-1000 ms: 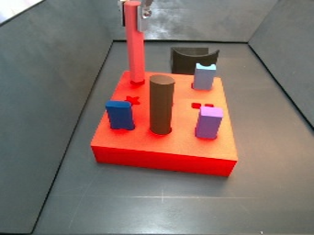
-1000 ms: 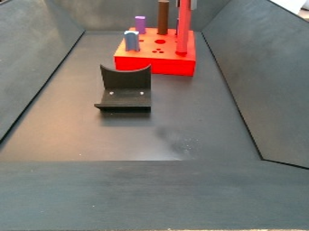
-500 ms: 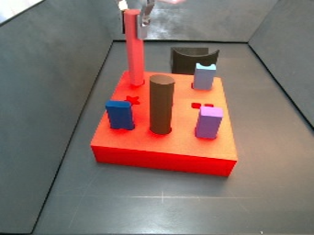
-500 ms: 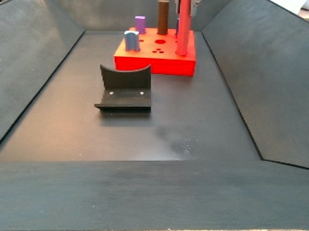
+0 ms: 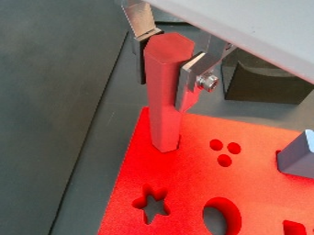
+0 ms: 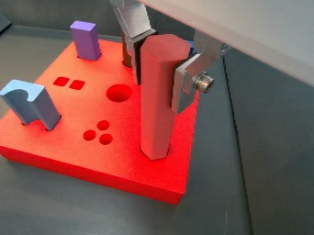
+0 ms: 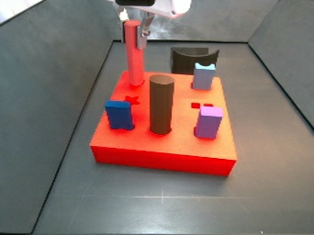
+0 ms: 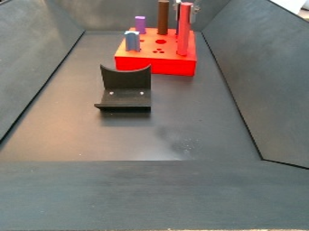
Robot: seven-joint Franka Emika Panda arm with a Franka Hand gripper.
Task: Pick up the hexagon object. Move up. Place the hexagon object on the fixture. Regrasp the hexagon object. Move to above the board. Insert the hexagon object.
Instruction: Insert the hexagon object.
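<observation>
The hexagon object [image 7: 132, 57], a slim salmon-pink faceted rod, stands upright with its lower end in the red board [image 7: 166, 147] at a far corner. My gripper [image 7: 134, 31] is at the rod's top, one finger on each side. Both wrist views show the dark pads pressed against opposite facets of the rod [image 5: 164, 92] [image 6: 160, 101], so the gripper [image 5: 166, 66] [image 6: 160, 69] is shut on it. The fixture [image 7: 190, 59] [image 8: 125, 88] stands on the floor beyond the board, with nothing on it.
On the board stand a dark brown cylinder [image 7: 161, 104], a blue block [image 7: 119, 114], a purple block [image 7: 208, 121] and a light-blue block [image 7: 205, 76]. A star-shaped hole [image 5: 152, 204] lies near the rod. Sloped grey walls [image 7: 50, 83] enclose the floor.
The gripper and the rod have come straight down; the rod's top, cut off by the frame before, now shows lower and its base sits deeper in the board.
</observation>
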